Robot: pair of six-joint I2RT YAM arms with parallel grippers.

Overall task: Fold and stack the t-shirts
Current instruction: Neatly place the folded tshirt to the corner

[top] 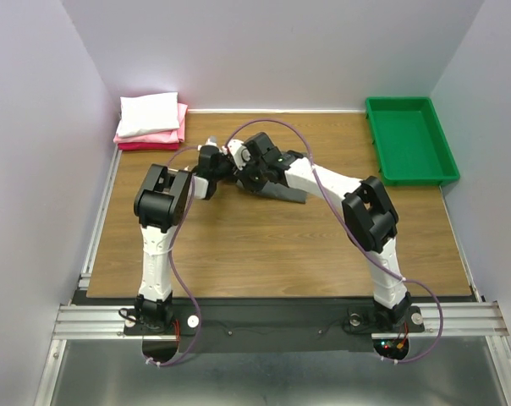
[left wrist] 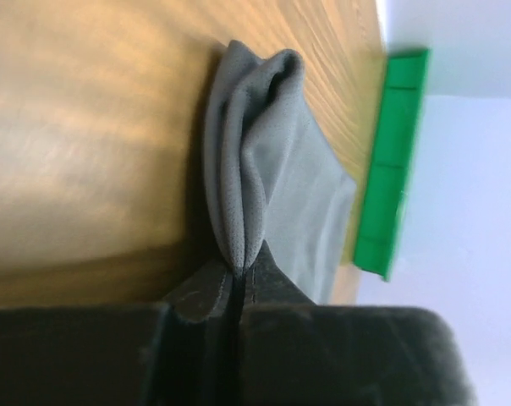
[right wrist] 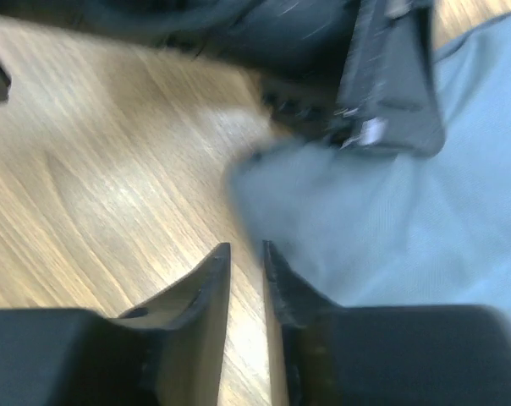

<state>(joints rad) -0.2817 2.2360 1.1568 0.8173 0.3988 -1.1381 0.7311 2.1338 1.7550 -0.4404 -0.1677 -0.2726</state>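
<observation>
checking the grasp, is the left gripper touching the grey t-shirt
Touching: the left wrist view shows the left gripper pinching a fold of the grey t-shirt.

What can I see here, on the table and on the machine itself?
grey shirt: one, grey, mid-table, bunched
white shirt: one, white, folded, top of the stack in the far-left corner
pink shirts: count unclear, pink over red, folded, under the white shirt
tray: one, green, far-right corner
table: one, brown wood, under everything
left arm: one, white and black, near-left edge
right arm: one, white and black, near-right edge
left fingers: two, black, shut on the grey shirt
right fingers: two, black, slightly apart, empty, beside the grey shirt
</observation>
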